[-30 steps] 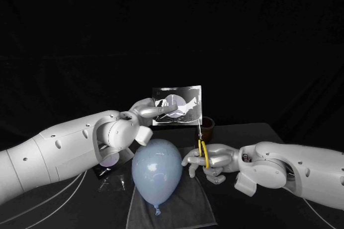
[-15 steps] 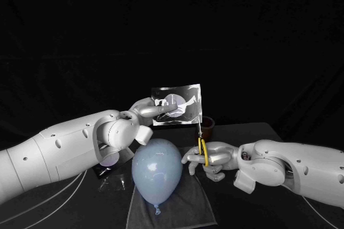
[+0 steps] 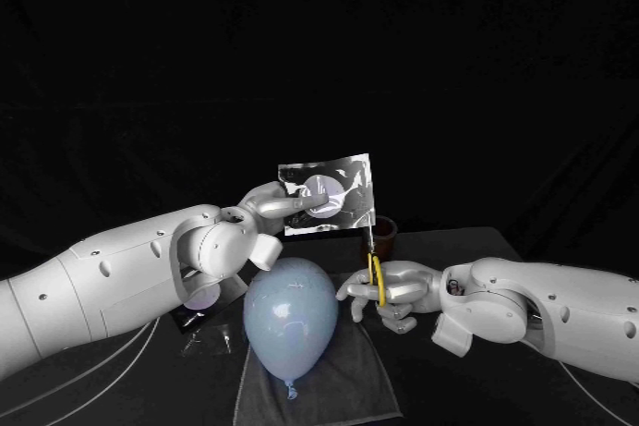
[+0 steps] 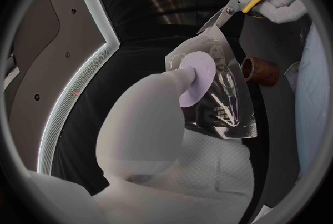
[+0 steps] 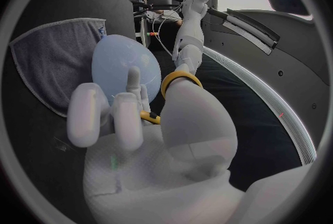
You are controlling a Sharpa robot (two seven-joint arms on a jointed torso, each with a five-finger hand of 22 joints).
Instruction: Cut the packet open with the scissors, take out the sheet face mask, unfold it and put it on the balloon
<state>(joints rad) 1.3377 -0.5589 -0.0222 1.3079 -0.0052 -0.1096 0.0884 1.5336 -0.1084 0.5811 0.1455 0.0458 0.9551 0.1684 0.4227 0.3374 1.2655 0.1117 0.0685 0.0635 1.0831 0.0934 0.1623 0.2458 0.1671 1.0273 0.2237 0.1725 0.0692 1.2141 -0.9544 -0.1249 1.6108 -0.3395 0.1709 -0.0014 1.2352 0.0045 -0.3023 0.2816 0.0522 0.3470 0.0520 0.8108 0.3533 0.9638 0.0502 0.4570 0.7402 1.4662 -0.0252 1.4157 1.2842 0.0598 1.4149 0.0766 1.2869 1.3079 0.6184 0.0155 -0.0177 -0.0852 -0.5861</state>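
No print is reading clearly from here: the packet (image 3: 349,181) pinched in the left hand (image 3: 273,206) is showing dark marks, too small to read.

The packet (image 3: 329,196) gleams: a silvery film, glossy and crinkled, catching light across its face. The scissors (image 3: 376,271) show bare metal blades and shiny yellow plastic handles. The balloon (image 3: 289,317) is smooth pale-blue rubber with a soft sheen. Under it, the towel (image 3: 362,382) is grey cloth, matt and nubbly. The left arm (image 3: 107,287) wears a white shell, smooth like hard plastic. The table (image 3: 452,246) looks dull and matt.
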